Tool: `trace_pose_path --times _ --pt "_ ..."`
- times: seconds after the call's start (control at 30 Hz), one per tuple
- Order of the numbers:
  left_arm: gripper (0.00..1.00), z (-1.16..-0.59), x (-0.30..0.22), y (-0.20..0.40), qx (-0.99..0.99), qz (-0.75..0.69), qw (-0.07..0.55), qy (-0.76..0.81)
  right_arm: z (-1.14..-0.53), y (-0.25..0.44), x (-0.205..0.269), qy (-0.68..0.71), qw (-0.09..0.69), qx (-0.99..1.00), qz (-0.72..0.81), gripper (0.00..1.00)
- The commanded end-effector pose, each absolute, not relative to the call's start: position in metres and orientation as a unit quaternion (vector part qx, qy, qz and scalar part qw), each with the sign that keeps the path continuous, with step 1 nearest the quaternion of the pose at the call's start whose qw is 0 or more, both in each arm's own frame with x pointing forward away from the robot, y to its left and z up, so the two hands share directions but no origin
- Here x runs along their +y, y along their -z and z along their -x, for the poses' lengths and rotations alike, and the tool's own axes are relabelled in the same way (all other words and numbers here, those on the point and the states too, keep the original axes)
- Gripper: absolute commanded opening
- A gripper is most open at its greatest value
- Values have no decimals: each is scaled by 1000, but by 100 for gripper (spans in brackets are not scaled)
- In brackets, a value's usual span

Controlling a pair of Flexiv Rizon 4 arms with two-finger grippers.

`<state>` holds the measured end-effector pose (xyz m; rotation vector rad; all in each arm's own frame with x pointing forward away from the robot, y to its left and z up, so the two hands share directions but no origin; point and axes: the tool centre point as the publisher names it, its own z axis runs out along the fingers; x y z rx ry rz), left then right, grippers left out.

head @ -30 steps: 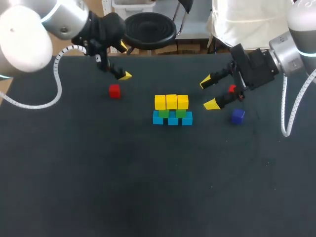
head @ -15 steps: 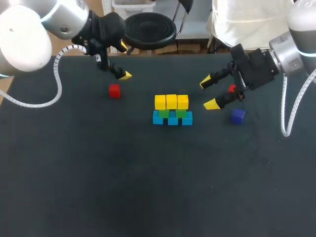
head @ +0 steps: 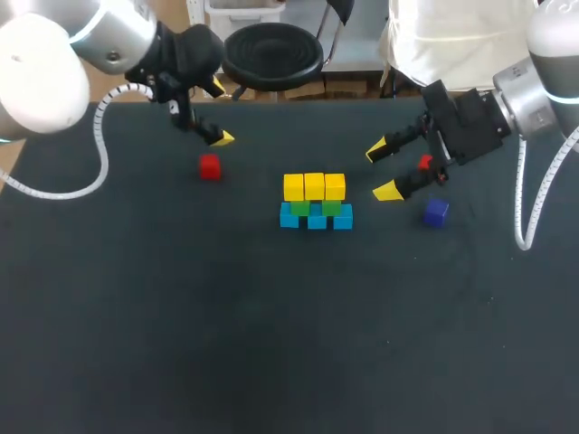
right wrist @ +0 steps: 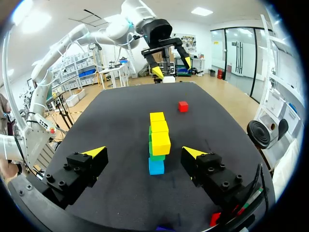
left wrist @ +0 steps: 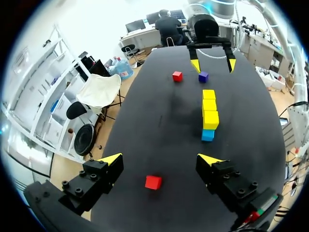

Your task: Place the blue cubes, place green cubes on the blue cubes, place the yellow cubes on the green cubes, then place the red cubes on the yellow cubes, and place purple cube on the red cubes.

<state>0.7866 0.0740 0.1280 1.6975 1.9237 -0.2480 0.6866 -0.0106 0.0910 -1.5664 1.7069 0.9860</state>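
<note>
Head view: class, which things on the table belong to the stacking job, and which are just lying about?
Job: blue cubes, green cubes, yellow cubes, two red cubes, purple cube.
Lying about: nothing that I can see.

A bench (head: 271,344) with a flat, matte black top fills most of the head view, its far edge running straight from left to right. A few pale specks dot the near right part. Both wrist views show the same dark top (left wrist: 159,121) (right wrist: 116,121) stretching far.
</note>
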Motion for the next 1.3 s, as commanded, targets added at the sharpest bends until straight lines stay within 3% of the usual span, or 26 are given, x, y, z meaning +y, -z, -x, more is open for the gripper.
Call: trace_pose_path --times 0.03,0.67,1.3 --pt "100 -807 91 -116 695 -648 273 155 -686 -91 -11 -372 307 646 592 100" --pt "100 -787 114 -64 693 -686 166 149 -686 -91 -11 -372 307 646 592 100" --pt "100 -812 136 -20 718 -657 170 159 -686 -91 -11 -372 307 646 592 100"
